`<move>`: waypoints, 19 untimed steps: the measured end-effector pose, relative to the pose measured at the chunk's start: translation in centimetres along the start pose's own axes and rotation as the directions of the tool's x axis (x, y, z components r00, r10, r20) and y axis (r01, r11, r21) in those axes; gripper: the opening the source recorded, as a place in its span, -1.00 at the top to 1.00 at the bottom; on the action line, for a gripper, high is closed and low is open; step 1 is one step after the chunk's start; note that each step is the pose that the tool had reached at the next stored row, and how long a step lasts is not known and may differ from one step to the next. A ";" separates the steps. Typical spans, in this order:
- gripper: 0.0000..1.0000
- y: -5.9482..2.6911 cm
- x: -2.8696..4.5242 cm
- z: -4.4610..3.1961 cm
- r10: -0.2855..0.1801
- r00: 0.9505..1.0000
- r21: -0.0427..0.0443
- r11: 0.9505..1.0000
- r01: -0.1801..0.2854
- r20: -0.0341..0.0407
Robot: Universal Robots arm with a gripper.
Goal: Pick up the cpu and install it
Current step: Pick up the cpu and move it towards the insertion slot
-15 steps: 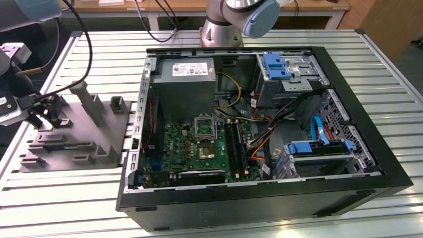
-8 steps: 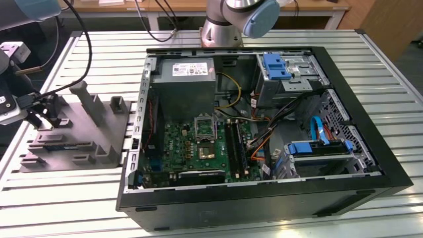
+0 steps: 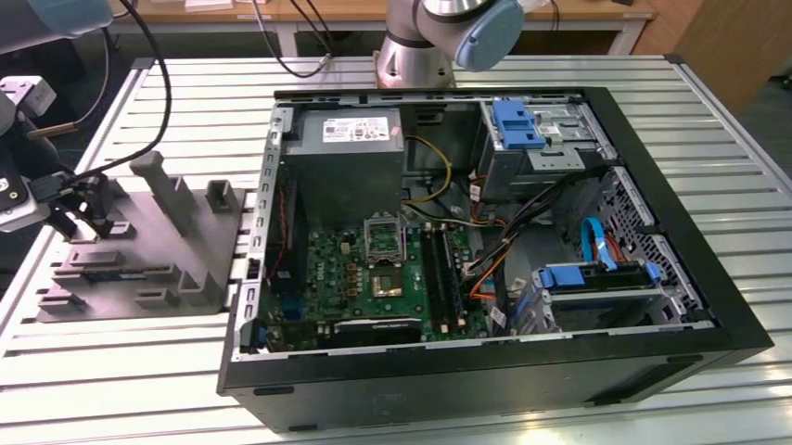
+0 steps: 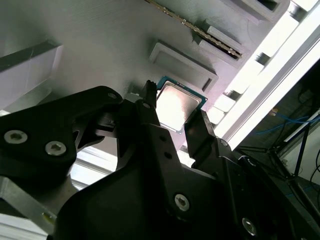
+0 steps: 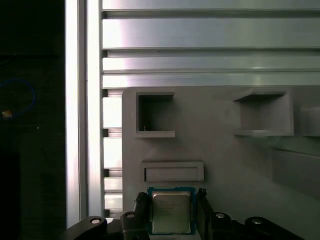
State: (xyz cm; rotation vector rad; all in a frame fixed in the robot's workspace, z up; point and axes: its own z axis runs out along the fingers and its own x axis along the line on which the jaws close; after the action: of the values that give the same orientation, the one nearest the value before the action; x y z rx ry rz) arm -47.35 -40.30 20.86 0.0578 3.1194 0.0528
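The cpu (image 5: 171, 212), a small square chip with a pale metal top and a green rim, sits between the two black fingers of my gripper (image 5: 172, 204) in both wrist views. The fingers press against its two opposite edges, so the gripper (image 4: 175, 112) is shut on the cpu (image 4: 177, 105). It hangs over the grey tray (image 5: 220, 160), close to a shallow rectangular recess. In the exterior view the gripper (image 3: 77, 222) stands over the tray (image 3: 185, 269) at the exterior view's left, far from the green motherboard (image 3: 359, 269) and its metal-framed socket (image 3: 388, 281).
An open black computer case (image 3: 693, 315) takes up the middle and right of the slatted metal table (image 3: 124, 371). Inside are a grey power-supply box (image 3: 352, 139), cables and blue drive brackets. Upright grey posts (image 3: 167, 190) rise from the tray beside the gripper.
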 end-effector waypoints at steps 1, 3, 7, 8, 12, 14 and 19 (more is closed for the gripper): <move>0.06 0.00 0.00 -0.02 0.000 1.000 0.000 1.000 0.000 0.000; 0.06 0.00 0.00 -0.08 0.000 1.000 0.000 1.000 0.000 0.000; 0.06 0.01 -0.01 -0.19 0.000 1.000 0.000 1.000 0.000 0.000; 0.06 0.01 -0.01 -0.21 0.000 1.000 0.000 1.000 0.000 0.000; 0.06 0.01 -0.01 -0.32 0.000 1.000 0.000 1.000 0.000 0.000; 0.06 0.01 -0.01 -0.38 0.000 1.000 0.000 1.000 0.000 0.000; 0.06 0.02 -0.01 -0.42 0.000 1.000 0.000 1.000 0.000 0.000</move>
State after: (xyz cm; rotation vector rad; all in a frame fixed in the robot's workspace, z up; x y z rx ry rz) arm -47.35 -40.30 21.28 0.0576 3.1194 0.0528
